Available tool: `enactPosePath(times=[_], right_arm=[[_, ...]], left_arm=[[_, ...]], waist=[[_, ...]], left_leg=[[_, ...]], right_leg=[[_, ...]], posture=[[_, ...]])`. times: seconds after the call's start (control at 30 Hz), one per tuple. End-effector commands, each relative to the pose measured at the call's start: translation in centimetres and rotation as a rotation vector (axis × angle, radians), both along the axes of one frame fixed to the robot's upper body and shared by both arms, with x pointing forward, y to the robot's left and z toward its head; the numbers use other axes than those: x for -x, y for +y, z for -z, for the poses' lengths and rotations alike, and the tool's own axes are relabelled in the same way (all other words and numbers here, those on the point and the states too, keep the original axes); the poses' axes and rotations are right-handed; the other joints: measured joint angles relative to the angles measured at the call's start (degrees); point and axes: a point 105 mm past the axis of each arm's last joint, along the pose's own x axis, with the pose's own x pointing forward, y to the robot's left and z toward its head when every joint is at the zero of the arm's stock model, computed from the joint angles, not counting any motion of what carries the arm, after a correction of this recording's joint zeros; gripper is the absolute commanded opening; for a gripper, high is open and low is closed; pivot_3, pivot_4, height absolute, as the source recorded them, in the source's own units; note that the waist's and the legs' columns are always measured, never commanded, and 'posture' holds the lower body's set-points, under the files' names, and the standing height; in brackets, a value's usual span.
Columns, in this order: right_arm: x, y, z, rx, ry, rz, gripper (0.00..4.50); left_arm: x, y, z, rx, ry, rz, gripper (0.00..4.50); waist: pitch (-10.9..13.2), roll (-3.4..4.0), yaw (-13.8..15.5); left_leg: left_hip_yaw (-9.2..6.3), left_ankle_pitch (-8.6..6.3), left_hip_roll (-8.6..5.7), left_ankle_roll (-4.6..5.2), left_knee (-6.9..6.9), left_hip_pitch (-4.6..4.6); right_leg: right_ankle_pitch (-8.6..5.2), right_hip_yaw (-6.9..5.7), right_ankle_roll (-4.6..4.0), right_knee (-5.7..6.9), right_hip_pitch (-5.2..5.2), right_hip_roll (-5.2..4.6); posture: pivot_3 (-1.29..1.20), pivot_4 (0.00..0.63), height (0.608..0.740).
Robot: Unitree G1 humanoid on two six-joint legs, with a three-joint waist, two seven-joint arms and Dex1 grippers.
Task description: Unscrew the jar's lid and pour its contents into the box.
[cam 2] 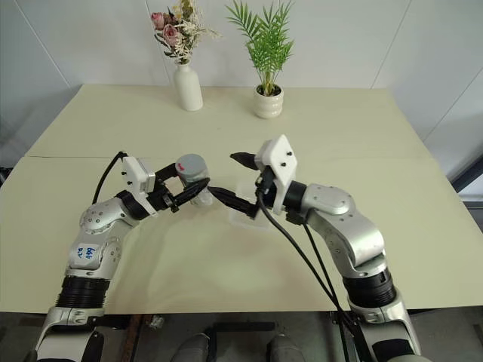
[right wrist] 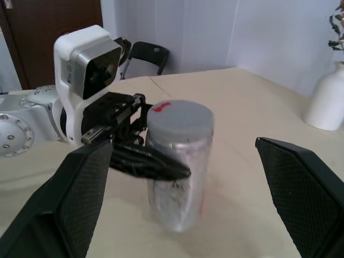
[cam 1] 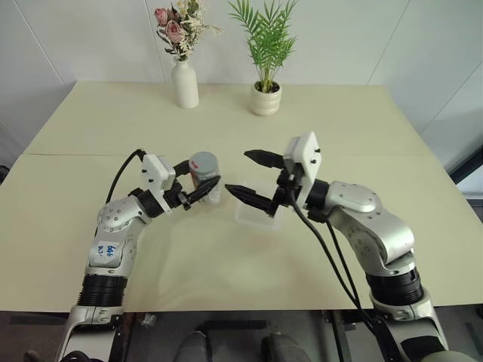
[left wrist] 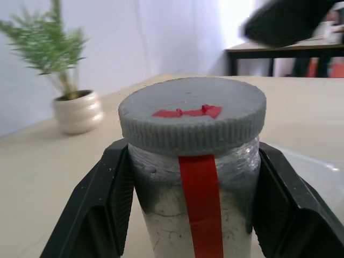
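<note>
On a pale worktop (cam 1: 226, 128) against white walls, the left gripper (cam 1: 198, 183) clamps the lidded jar (cam 1: 204, 175) while the right gripper (cam 1: 255, 181) gapes beside it

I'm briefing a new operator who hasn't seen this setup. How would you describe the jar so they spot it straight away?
On the pale table, look near the middle, well in front of the white flower vase and plant pot. The jar is clamped in the left gripper, beside the clear box. It alone has a grey lid and a red strip down its clear side.
</note>
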Motion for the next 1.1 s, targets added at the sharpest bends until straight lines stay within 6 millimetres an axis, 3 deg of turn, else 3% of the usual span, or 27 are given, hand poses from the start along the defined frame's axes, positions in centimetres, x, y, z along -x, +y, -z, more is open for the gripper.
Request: enactPosePath(times=[0.03, 0.2, 0.83, 0.93, 1.07, 1.1], right_arm=[[0.5, 1.7, -1.2, -0.004, -0.045, 0.011, 4.5], [-0.1, 3.0, -1.1, -0.008, -0.033, 0.048, 4.5], [-1.7, 2.7, -1.0, -0.031, 0.01, 0.123, 4.5], [-1.7, 2.8, -1.0, -0.039, 0.014, 0.114, 3.9], [-1.2, 3.0, -1.4, -0.056, 0.01, 0.072, 2.61], [-1.1, 3.0, -1.4, -0.061, 0.013, 0.067, 2.63]], left_arm=[[0.5, -0.9, -1.5, 0.002, -0.047, 0.044, 2.51], [0.6, -2.1, -1.5, 0.013, -0.028, 0.085, 2.51], [0.9, -2.7, -0.8, 0.009, -0.012, 0.128, 2.51], [0.8, -2.8, -0.8, 0.01, -0.014, 0.127, 2.51], [0.8, -2.8, -0.8, 0.006, -0.015, 0.131, 2.51], [0.8, -2.8, -0.8, 0.005, -0.015, 0.132, 2.51]], waist=[[0.0, 0.0, 0.0], [0.0, 0.0, 0.09], [0.0, 0.0, 0.05], [0.0, 0.0, 0.03], [0.0, 0.0, -0.02], [0.0, 0.0, -0.01]], left_leg=[[0.0, 0.02, 0.0, -0.01, 0.05, -0.18], [-0.01, 0.06, -0.01, 0.0, 0.11, -0.27], [-0.01, 0.07, -0.02, 0.04, 0.15, -0.25], [-0.01, 0.07, -0.02, 0.04, 0.15, -0.25], [-0.01, 0.07, -0.02, 0.04, 0.13, -0.25], [-0.01, 0.07, -0.02, 0.04, 0.14, -0.26]], right_leg=[[0.0, 0.01, 0.0, 0.11, -0.19, 0.0], [0.0, 0.01, 0.0, 0.21, -0.29, 0.01], [0.01, 0.01, 0.01, 0.26, -0.26, 0.0], [0.01, 0.01, 0.01, 0.25, -0.27, 0.0], [0.01, 0.01, 0.01, 0.25, -0.27, 0.01], [0.01, 0.0, 0.01, 0.25, -0.27, 0.01]], posture=[[0.0, 0.15, 0.74], [0.0, 0.15, 0.74], [0.0, 0.15, 0.74], [0.0, 0.15, 0.74], [0.0, 0.15, 0.74], [0.0, 0.15, 0.74]])
